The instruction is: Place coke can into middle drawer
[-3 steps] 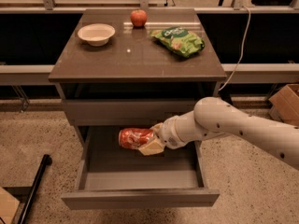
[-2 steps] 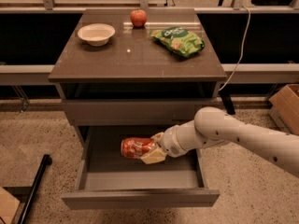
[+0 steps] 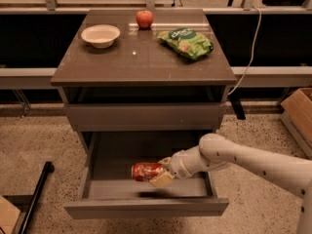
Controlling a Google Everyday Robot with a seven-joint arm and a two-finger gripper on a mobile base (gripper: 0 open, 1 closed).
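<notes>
1. Reaching in from the right, the white arm (image 3: 253, 162) ends over the open middle drawer (image 3: 146, 208), with the gripper (image 3: 161, 171) above the drawer's right-of-centre area.
2. The gripper's fingers (image 3: 162, 180) are clamped on the coke can (image 3: 145, 171), one finger above the can's right end and one below it.
3. The coke can lies on its side in that grip and sticks out to the left of the gripper.
4. The can hangs inside the drawer's outline. Its shadow falls on the grey floor nearer the front panel, apart from the can.
5. The middle drawer is pulled out toward the near side, below the shut uppermost drawer (image 3: 144, 117).
6. On the cabinet top (image 3: 141, 62) sit a white bowl (image 3: 100, 34) at far left, a red apple (image 3: 144, 19) at the far edge, and a green snack bag (image 3: 186, 42) to the right.
7. A cardboard box (image 3: 298, 113) stands on the floor at the right.
</notes>
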